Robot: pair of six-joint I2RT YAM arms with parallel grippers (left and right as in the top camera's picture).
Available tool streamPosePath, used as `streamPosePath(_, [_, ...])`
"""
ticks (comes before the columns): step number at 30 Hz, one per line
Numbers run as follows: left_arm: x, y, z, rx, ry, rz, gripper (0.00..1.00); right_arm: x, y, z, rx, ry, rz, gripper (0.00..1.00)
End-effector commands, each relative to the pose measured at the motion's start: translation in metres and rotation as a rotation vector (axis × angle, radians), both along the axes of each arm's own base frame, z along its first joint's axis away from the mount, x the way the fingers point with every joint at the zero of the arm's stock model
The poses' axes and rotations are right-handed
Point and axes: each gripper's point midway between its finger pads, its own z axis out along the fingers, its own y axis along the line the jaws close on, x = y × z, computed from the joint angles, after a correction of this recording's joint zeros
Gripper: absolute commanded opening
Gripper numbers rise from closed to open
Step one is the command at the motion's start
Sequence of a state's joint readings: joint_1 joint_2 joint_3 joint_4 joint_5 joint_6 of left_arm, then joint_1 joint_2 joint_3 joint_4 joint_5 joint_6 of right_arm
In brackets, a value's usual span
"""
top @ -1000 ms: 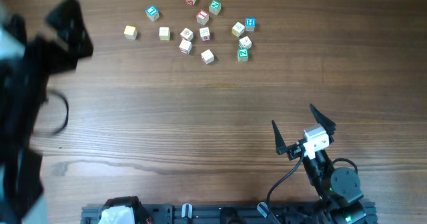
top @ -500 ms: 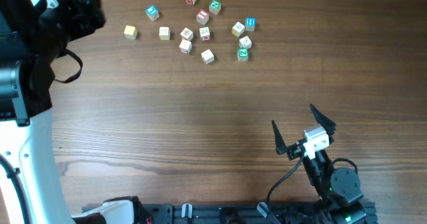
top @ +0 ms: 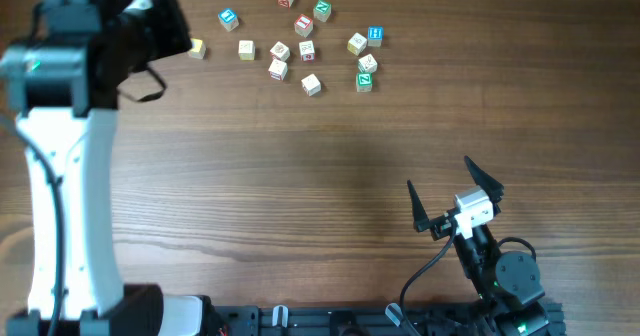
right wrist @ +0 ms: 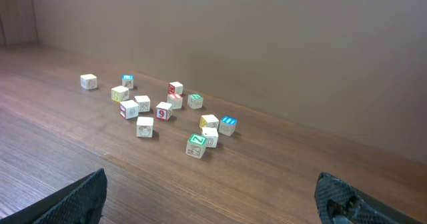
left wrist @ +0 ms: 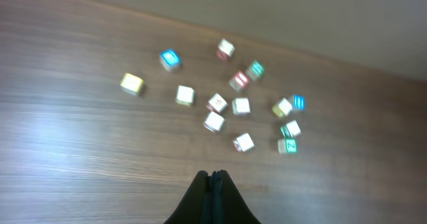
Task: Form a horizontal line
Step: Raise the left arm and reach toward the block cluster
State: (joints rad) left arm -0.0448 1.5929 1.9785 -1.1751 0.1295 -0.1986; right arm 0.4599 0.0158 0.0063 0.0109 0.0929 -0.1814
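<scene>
Upper left of frame: left arm (top: 68, 176) extended over desk (top: 300, 176), left gripper (left wrist: 212, 183) pinched closed, empty, beside scattered cubes (top: 307, 50). Lower right: right gripper (top: 438, 172) spread wide, empty.

Wooden table (top: 300, 176) fills the overhead view. From its centre: blue-faced cube (top: 228, 18) at eleven o'clock, second blue cube (top: 375, 35) at one, yellow cube (top: 195, 48) at ten.

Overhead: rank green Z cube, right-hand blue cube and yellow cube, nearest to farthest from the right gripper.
From the right gripper:
1. Green Z cube, cluster's near right corner.
2. Right-hand blue cube, far right.
3. Yellow cube, far left.
</scene>
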Motion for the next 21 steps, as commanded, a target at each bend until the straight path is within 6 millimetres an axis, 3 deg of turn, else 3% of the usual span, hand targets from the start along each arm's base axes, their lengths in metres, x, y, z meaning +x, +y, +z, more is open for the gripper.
streamPosePath(1, [0.017, -0.024, -0.034, -0.013, 0.094, -0.048, 0.06, -0.001, 0.001, 0.002, 0.001, -0.007, 0.005, 1.00])
streamPosePath(2, [0.021, -0.030, -0.045, -0.025, 0.127, -0.041, 0.13, -0.001, 0.001, 0.002, 0.001, -0.007, 0.005, 1.00])
streamPosePath(3, [0.027, -0.039, -0.061, -0.022, 0.170, -0.057, 0.59, -0.001, 0.001, 0.002, 0.001, -0.007, 0.005, 1.00])
streamPosePath(5, [0.033, -0.050, -0.083, -0.015, 0.223, -0.078, 0.94, -0.001, 0.001, 0.002, 0.001, -0.007, 0.005, 1.00])
streamPosePath(6, [0.036, -0.053, -0.090, -0.013, 0.237, -0.084, 0.99, -0.001, 0.001, 0.002, 0.001, -0.007, 0.005, 1.00])
streamPosePath(13, [0.052, -0.069, -0.142, 0.006, 0.342, -0.108, 1.00, -0.001, 0.001, 0.002, 0.001, -0.007, 0.005, 1.00])
streamPosePath(17, [0.060, -0.072, -0.169, -0.002, 0.393, -0.085, 0.93, -0.001, 0.001, 0.002, 0.001, -0.007, 0.005, 1.00])
streamPosePath(19, [0.064, -0.077, -0.185, 0.003, 0.418, -0.091, 0.86, -0.001, 0.001, 0.002, 0.001, -0.007, 0.005, 1.00])
streamPosePath(21, [0.073, -0.084, -0.207, 0.006, 0.438, -0.099, 0.61, -0.001, 0.001, 0.002, 0.001, -0.007, 0.005, 1.00])
